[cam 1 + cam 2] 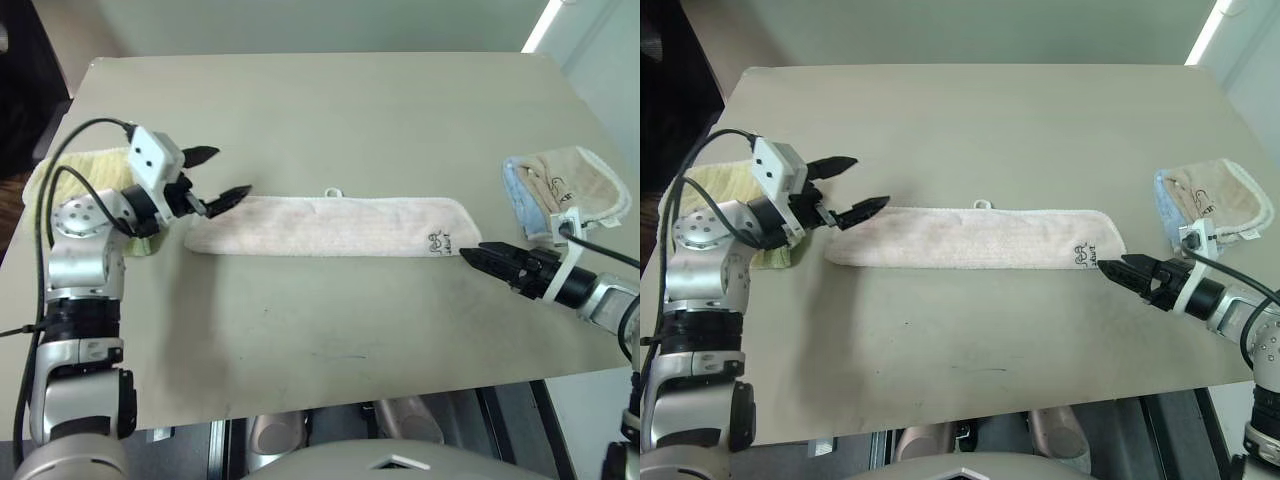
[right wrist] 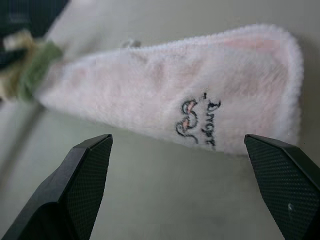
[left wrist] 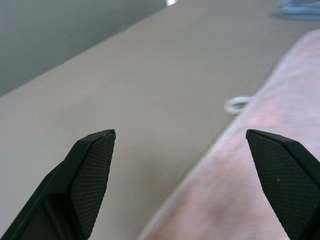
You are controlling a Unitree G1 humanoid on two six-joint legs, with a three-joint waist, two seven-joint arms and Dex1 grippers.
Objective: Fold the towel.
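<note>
Both arms are silver-grey metal with rounded joint housings and black bands. A white box with two dark dots sits just behind the left gripper, fed by black cables. The right gripper has a white bracket behind its black textured fingers.

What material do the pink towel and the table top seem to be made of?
The towel looks like terry cloth, likely cotton: soft, fuzzy pile, with a dark stitched mark near one end. The table top looks like a smooth matte laminate or painted board in beige; its hard, even surface shows faint scuffs, but the core material cannot be told.
</note>
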